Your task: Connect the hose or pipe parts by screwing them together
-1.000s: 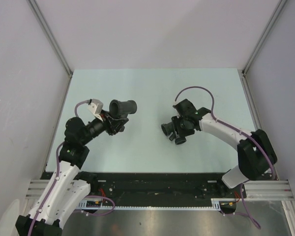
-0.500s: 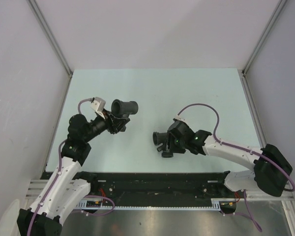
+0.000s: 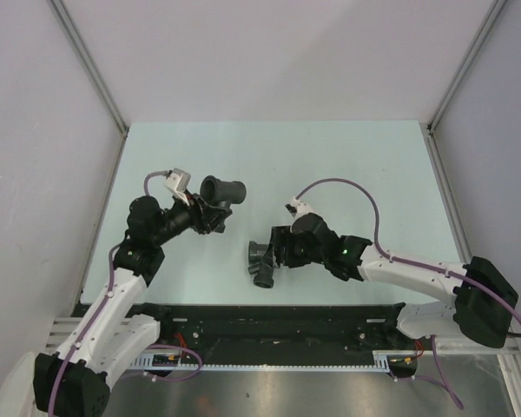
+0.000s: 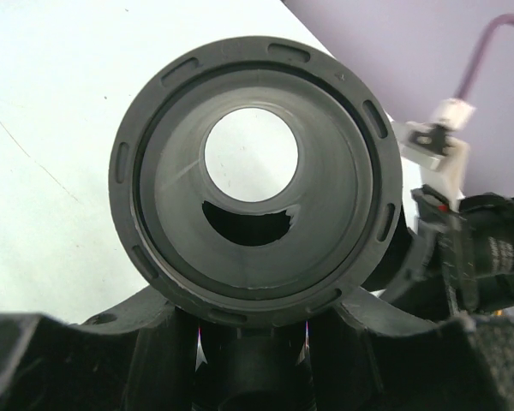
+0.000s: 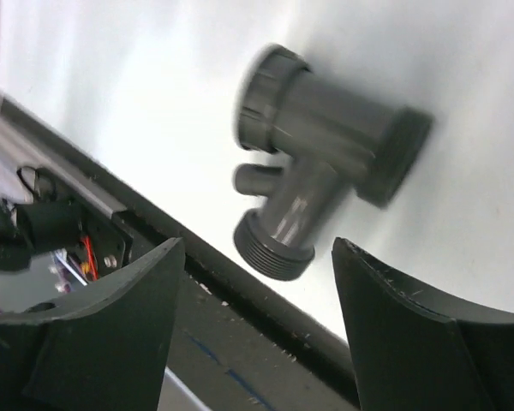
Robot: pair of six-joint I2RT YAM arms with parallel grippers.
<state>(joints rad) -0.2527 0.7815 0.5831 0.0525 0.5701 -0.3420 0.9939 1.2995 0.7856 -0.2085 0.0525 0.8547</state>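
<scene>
Left side: left end effector (image 3: 210,212) is clamped on the flared tube (image 3: 222,189), raised over the left-centre of the pale worktop (image 3: 330,148). Tube lies roughly level, with one end pointing right. In the left wrist view the fingers (image 4: 94,342) close against the lower sides of the tube (image 4: 343,214). Its wide ribbed mouth faces the camera, and the bore is open right through.

Centre, nearer edge: branched fitting (image 3: 261,260) sits just left of the right end effector (image 3: 274,252). It looks to be lying on the worktop.

Right wrist view, blurred: right end effector (image 5: 257,248) has its jaws spread wide and holds nothing. The fitting (image 5: 325,145) lies just beyond the fingertips, clear of both, with its threaded port toward the camera.
</scene>
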